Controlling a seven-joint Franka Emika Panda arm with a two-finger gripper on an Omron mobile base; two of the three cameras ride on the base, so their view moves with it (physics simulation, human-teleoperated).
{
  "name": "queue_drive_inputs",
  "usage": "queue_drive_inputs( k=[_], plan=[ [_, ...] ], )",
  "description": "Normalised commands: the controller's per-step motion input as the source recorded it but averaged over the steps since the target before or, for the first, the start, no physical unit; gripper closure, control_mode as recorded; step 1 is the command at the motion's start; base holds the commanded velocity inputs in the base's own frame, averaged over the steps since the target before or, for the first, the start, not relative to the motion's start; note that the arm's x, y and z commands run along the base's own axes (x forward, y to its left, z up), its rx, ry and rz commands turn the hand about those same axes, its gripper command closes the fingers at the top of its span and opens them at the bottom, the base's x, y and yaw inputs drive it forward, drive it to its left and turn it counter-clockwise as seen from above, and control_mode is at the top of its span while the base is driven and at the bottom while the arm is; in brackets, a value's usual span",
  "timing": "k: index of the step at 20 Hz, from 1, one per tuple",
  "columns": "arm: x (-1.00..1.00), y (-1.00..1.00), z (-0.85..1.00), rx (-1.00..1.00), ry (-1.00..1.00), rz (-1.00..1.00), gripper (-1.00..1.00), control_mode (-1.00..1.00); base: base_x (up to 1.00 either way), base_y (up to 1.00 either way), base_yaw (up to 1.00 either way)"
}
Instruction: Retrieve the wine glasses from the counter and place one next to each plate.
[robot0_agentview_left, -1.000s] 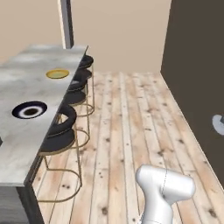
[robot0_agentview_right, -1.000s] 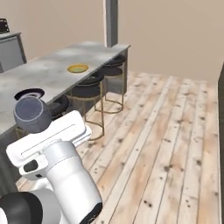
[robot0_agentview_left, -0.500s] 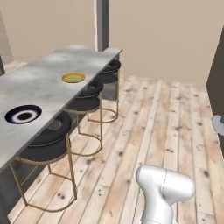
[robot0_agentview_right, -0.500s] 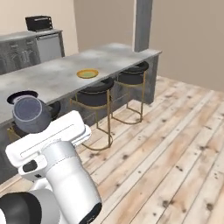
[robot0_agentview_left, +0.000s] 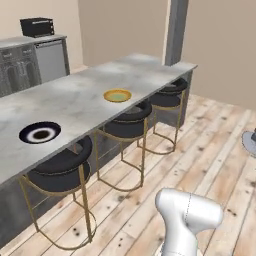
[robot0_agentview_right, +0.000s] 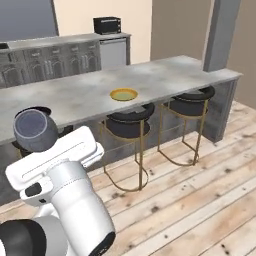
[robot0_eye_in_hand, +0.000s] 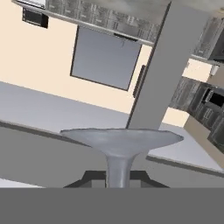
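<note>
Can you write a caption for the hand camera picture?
Gripper shut on a wine glass by its stem, round foot facing the camera.

Arm (robot0_agentview_right: 70, 195): glossy white rounded casings, thick tubular links. Dark grey domed joint cap (robot0_agentview_right: 34, 131) at one end. Black collar low on base segment. Small dark oval inset on white housing. No cables visible
</note>
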Motion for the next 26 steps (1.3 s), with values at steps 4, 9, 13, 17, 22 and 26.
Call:
queue_drive_inputs(
  k=[4, 9, 13, 17, 22, 26],
  plan=[
    [0.00, 0.00, 0.00, 0.00, 0.00, 0.00, 1.00, 1.00, 0.95, -0.77, 0.48],
    [0.00, 0.00, 0.00, 0.00, 0.00, 0.00, 1.00, 1.00, 1.00, -0.44, 0.39],
    [0.00, 0.00, 0.00, 0.00, 0.00, 0.00, 1.00, 1.00, 0.76, -0.15, 0.36],
    [0.00, 0.00, 0.00, 0.00, 0.00, 0.00, 1.00, 1.00, 0.05, 0.03, 0.49],
    [0.00, 0.00, 0.00, 0.00, 0.00, 0.00, 1.00, 1.00, -0.38, 0.03, 0.41],
    [0.00, 0.00, 0.00, 0.00, 0.00, 0.00, 1.00, 1.00, -0.34, -0.06, 0.22]
  ],
)
